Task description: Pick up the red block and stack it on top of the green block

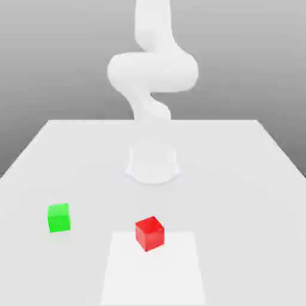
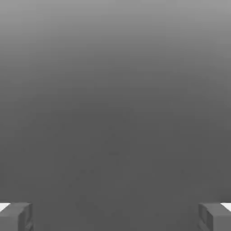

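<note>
Arm [image 1: 152,72] is seen upper centre, folded over the bench [image 1: 239,179]. Jaws are spread fully, fingertips [image 2: 16,216] wide apart, nothing held. Red block [image 1: 149,233] is sat lower centre; green block [image 1: 58,217] lower left, well apart.

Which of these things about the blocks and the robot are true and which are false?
1. The red block sits on the green block. False: they lie apart on the table.
2. The green block is toward the exterior view's left of the red one. True.
3. The end effector holds the red block. False: its fingers are wide apart with nothing between.
4. The red block rests on a lighter square patch. True.
</note>
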Motion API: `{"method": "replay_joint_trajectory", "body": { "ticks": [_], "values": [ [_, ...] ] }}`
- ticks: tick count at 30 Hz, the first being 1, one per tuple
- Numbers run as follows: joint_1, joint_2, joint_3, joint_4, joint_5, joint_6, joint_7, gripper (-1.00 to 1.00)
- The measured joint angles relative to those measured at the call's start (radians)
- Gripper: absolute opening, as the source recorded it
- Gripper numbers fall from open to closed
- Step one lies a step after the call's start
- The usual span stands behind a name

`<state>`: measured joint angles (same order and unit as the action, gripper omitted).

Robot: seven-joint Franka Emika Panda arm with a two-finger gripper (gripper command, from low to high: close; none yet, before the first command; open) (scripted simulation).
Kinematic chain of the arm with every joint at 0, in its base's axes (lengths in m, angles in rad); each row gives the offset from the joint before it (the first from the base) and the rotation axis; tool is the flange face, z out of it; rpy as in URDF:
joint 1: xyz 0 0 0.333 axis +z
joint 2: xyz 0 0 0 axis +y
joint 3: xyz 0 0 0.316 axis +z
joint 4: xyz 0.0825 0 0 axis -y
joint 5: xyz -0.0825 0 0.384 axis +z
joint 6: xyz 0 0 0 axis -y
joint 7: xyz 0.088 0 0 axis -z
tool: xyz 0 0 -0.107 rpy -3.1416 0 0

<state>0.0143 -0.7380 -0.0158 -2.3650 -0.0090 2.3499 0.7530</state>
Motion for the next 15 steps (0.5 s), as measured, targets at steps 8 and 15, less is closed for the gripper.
{"method": "replay_joint_trajectory", "body": {
  "ticks": [8,15],
  "values": [
    [0.051,0.24,-0.065,-0.244,-0.03,0.189,-0.184,0.0],
    [0.09,0.477,-0.123,-0.475,-0.046,0.369,-0.375,0.0]
  ]
}}
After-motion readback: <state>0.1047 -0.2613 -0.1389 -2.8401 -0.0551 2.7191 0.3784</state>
